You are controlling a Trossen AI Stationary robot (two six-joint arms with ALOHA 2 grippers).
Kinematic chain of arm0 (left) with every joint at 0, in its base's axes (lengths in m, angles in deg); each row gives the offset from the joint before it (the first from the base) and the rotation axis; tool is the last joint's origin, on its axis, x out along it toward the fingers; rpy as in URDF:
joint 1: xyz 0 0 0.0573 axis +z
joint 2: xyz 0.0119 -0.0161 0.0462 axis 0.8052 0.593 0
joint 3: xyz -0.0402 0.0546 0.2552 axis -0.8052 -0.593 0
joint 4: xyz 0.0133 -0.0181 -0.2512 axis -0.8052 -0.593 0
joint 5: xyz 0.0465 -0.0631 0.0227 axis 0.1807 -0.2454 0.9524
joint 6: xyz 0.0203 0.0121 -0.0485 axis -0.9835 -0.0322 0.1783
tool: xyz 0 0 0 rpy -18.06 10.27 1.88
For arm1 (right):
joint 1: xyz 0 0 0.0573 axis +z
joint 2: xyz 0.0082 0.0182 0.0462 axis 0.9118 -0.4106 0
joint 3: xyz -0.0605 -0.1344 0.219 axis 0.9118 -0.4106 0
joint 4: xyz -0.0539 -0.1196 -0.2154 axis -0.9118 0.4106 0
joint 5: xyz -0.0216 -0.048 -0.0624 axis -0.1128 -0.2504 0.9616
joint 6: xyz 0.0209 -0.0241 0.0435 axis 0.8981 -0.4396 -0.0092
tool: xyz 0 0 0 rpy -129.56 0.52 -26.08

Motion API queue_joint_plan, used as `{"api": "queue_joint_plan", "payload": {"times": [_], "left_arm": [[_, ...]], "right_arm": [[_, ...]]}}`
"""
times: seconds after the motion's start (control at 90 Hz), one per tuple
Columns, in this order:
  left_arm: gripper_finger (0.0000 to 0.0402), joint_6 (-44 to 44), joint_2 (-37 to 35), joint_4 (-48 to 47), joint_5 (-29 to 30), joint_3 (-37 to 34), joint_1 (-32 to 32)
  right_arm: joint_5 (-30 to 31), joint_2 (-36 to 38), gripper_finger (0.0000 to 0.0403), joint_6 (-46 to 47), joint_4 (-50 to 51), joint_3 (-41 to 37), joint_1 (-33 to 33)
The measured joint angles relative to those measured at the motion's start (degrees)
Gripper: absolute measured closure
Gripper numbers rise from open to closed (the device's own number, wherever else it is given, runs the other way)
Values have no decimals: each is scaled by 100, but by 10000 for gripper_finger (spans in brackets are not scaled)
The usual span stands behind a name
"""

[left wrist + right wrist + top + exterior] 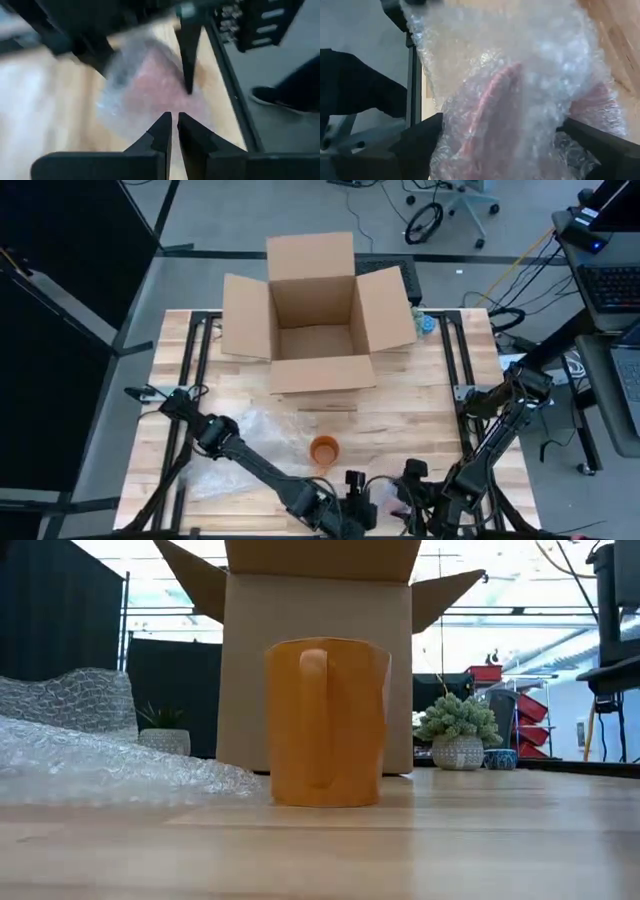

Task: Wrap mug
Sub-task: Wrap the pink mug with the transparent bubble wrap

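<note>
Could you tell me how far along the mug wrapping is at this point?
One pinkish item is already in bubble wrap, held by the right gripper. The left gripper is beside it, nearly closed. The orange mug stands bare beside loose bubble wrap; the cardboard box waits open.

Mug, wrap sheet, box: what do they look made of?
Mug: likely glazed ceramic, though it could be plastic; orange, smooth, with a soft sheen. Wrap sheet: clear plastic bubble wrap, with air pockets visible and crinkled. Box: brown corrugated cardboard, matte, with its flaps folded open.

No readable text, label, brand or number shows on anything here
</note>
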Motion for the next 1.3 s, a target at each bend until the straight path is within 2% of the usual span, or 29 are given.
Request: {"api": "queue_joint_plan", "payload": {"times": [0.067, 0.122, 0.244, 0.378, 0.633, 0.833, 1.089, 1.3], "left_arm": [[382, -283, -6, 307, 471, 0, 14], [382, -430, -7, 467, 522, 0, 109], [382, -156, 45, 488, -96, 0, 420], [382, -115, 100, 579, -302, -4, 631], [382, -263, 175, 814, -1250, 8, 673], [382, -266, 302, 848, -1334, 2, 618], [382, -272, 323, 735, -1346, 2, 440], [382, -316, 323, 710, -1284, 2, 297]], "right_arm": [[-2, 0, 62, -3, 0, 0, -14], [0, 0, 62, -12, -1, 0, -20], [4, 0, 62, -15, -3, 0, -20], [17, 0, 62, -26, -3, 0, -20], [28, 0, 62, -79, 4, 0, -20], [46, 2, 62, -227, 26, 2, -19], [18, 2, 62, -912, -60, 4, -60], [41, 0, 62, -2266, -230, 4, -77]]}}
